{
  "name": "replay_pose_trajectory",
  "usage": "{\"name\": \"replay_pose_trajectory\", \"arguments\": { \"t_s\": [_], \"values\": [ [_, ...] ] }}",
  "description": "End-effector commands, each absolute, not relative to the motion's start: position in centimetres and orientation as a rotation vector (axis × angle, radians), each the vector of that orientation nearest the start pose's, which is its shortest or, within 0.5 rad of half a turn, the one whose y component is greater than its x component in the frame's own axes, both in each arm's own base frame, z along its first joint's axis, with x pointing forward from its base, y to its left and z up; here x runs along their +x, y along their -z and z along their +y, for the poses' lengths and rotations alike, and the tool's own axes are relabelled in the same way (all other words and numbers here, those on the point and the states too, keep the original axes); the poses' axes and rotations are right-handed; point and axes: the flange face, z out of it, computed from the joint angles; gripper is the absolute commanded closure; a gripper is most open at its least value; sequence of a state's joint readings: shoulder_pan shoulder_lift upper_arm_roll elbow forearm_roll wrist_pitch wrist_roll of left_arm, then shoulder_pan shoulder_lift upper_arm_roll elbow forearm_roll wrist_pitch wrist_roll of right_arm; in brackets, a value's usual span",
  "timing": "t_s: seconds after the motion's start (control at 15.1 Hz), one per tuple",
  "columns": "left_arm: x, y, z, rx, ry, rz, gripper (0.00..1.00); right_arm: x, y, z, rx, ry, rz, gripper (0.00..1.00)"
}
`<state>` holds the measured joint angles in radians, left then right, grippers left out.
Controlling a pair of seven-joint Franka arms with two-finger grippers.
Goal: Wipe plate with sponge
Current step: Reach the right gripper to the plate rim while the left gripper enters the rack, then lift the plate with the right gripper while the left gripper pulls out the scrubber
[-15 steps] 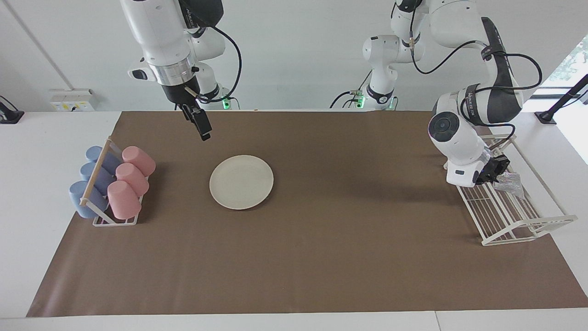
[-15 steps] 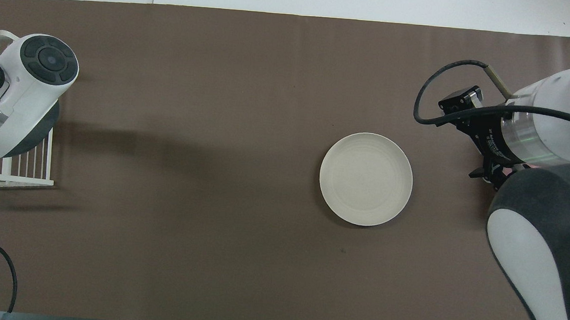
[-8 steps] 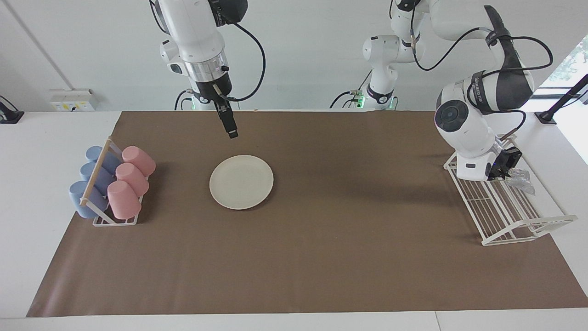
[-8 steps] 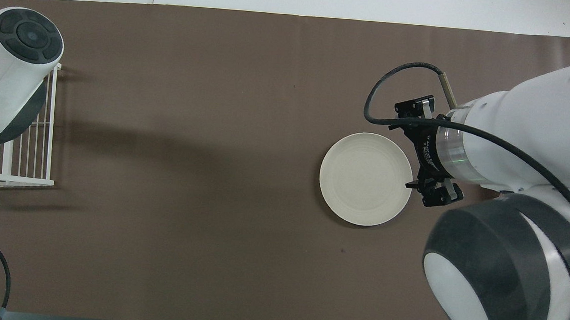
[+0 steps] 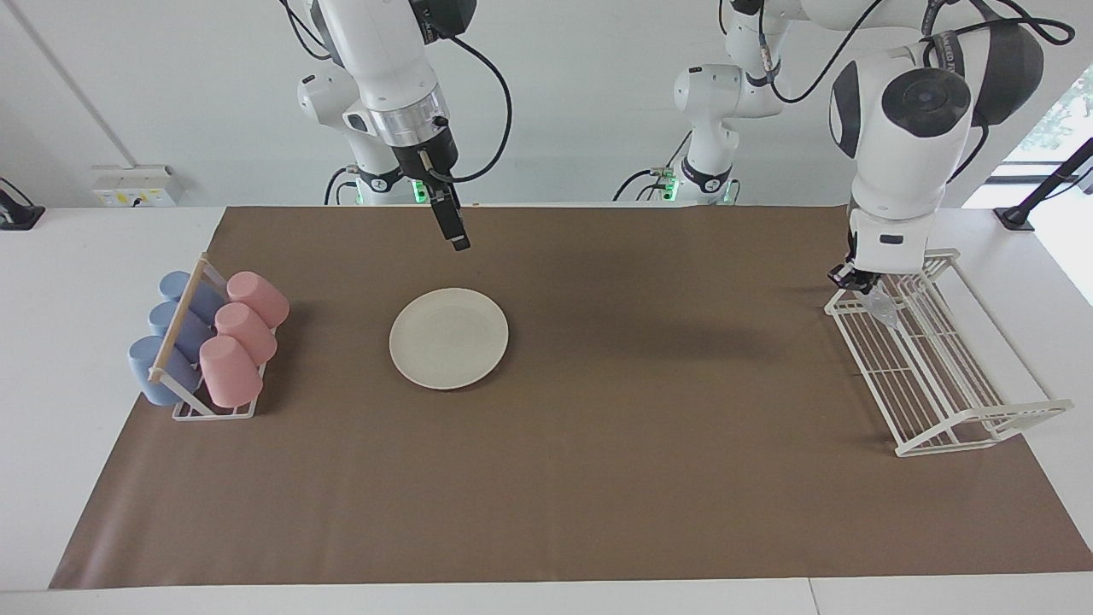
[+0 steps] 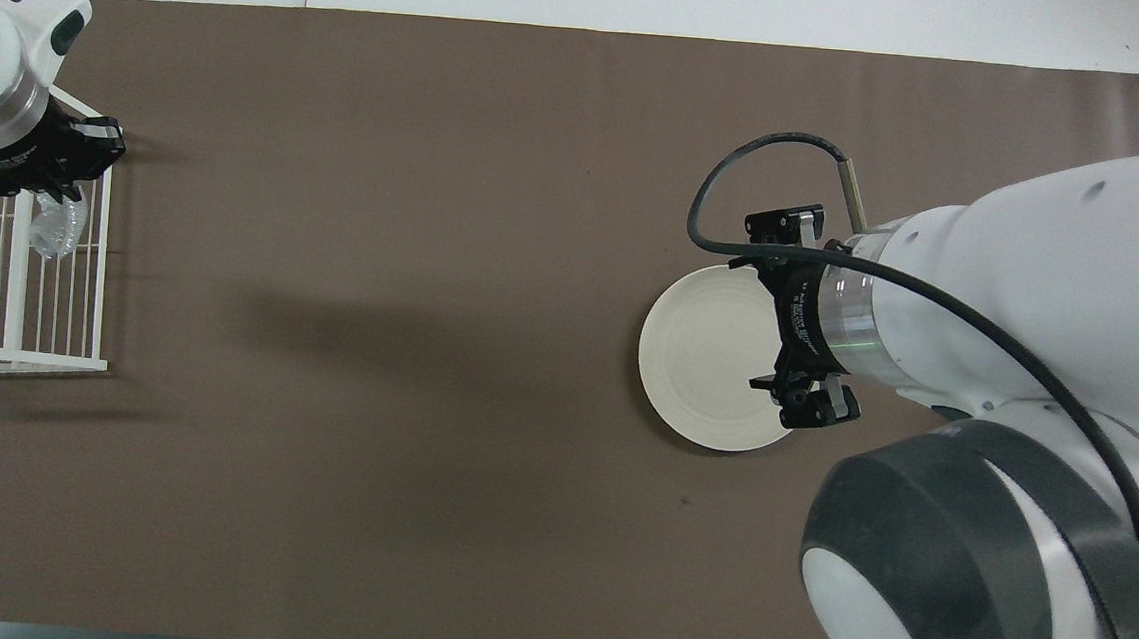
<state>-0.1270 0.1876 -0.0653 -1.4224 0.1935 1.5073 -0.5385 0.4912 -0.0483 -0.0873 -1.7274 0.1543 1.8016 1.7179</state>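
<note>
The cream-white plate (image 5: 448, 338) lies flat on the brown mat and also shows in the overhead view (image 6: 697, 354), partly covered by the right arm's wrist. My right gripper (image 5: 458, 241) hangs in the air, pointing down over the mat by the plate's rim on the robots' side. My left gripper (image 5: 859, 278) is up over the wire rack at the left arm's end, shut on the silvery-grey sponge (image 5: 885, 311), which dangles below it. The overhead view also shows the left gripper (image 6: 50, 181) and the sponge (image 6: 57, 226).
A white wire dish rack (image 5: 939, 389) stands at the left arm's end of the mat (image 6: 18, 321). A small rack of several blue and pink cups (image 5: 209, 342) lies at the right arm's end.
My left arm has lifted the sponge up out of the rack and swung upright. My right gripper has moved toward the left arm's end, to above the plate's rim.
</note>
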Motion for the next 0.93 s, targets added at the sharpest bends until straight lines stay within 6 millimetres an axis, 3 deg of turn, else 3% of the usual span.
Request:
{"name": "replay_pose_trajectory", "arguments": {
  "t_s": [0.0, 0.2, 0.4, 0.6, 0.66, 0.86],
  "values": [
    [58.5, -60.5, -9.1, -3.110, -0.178, -0.591, 1.00, 50.3, -59.3, 22.7, -2.295, -0.137, 1.863, 0.00],
    [57.9, -62.3, -9.1, -3.386, -0.311, -0.695, 1.00, 50.7, -59.0, 21.3, -2.299, -0.134, 1.894, 0.00],
    [56.3, -61.7, -10.8, -3.588, -0.462, -0.675, 1.00, 50.9, -58.7, 20.3, -2.299, -0.140, 1.920, 0.00],
    [53.7, -58.8, -12.4, -3.805, -0.515, -0.823, 1.00, 50.1, -58.9, 21.9, -2.326, -0.151, 1.903, 0.00],
    [52.6, -57.8, -12.9, -3.867, -0.499, -0.865, 1.00, 49.8, -58.6, 23.3, -2.358, -0.168, 1.896, 0.00],
    [50.9, -54.6, -14.3, -4.029, -0.566, -0.962, 1.00, 51.8, -58.5, 26.0, -2.421, -0.212, 1.927, 0.00]
  ]
}}
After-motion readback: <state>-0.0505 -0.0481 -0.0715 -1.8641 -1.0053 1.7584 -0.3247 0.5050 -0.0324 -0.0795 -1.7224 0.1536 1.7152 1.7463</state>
